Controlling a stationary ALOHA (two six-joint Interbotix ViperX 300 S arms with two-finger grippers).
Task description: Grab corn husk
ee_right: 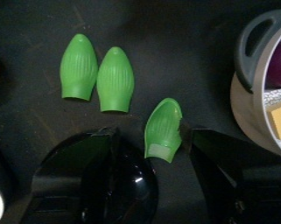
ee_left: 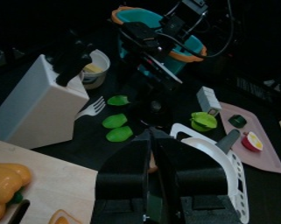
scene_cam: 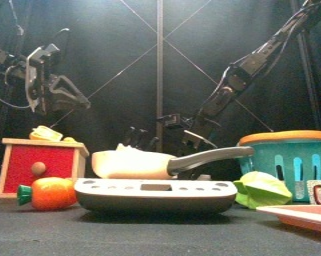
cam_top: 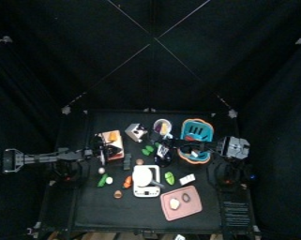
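Three green corn husk pieces lie on the black table. In the right wrist view two husks [ee_right: 80, 66] [ee_right: 115, 80] lie side by side. The third husk [ee_right: 164, 129] lies between the jaws of my right gripper [ee_right: 158, 144], which is open and touches none of it that I can see. The left wrist view shows the same husks [ee_left: 115, 121] below the right arm [ee_left: 154, 54]. My left gripper [ee_left: 156, 171] rests at the table's left side, its jaws together and holding nothing.
A grey pot [ee_right: 262, 74] with something purple inside stands close to the husks. A white box [ee_left: 38, 87], a teal basket [scene_cam: 294, 160], a pink cutting board [ee_left: 255, 131], a grey scale [scene_cam: 156, 195] and a red box [scene_cam: 43, 165] stand around.
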